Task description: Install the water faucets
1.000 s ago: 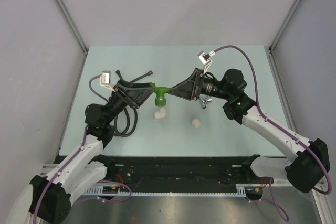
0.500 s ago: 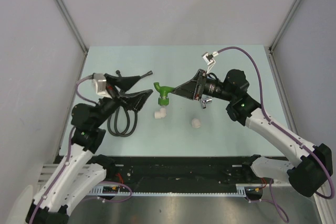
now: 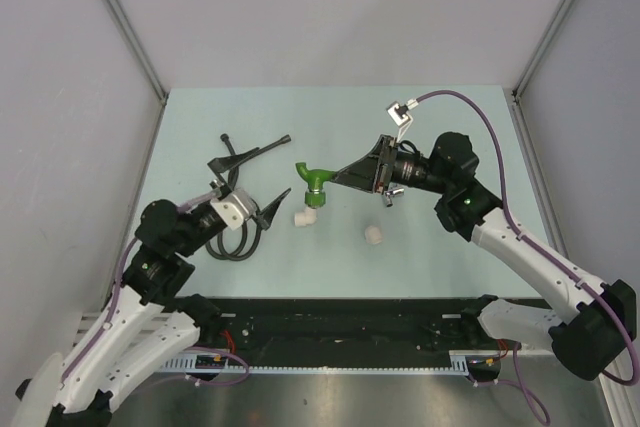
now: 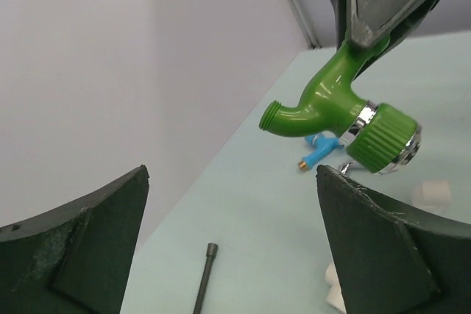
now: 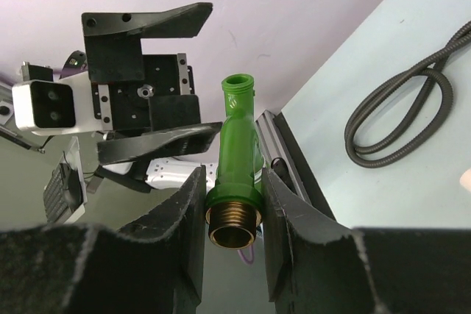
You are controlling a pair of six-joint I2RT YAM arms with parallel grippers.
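**Green faucet (image 3: 312, 180) pinched in right gripper (image 3: 335, 175)**

Over the table's (image 3: 450, 117) middle, the left gripper (image 3: 268, 209) hangs left of the faucet, jaws wide, empty. A blue faucet (image 4: 321, 145) lies on the table below the right gripper.

Camera set: one overhead, two wrist-mounted
Top camera is looking down from behind onto the whole table (image 3: 260, 117); wrist cameras are facing each other at close range, all three sharing the green faucet (image 3: 311, 183)
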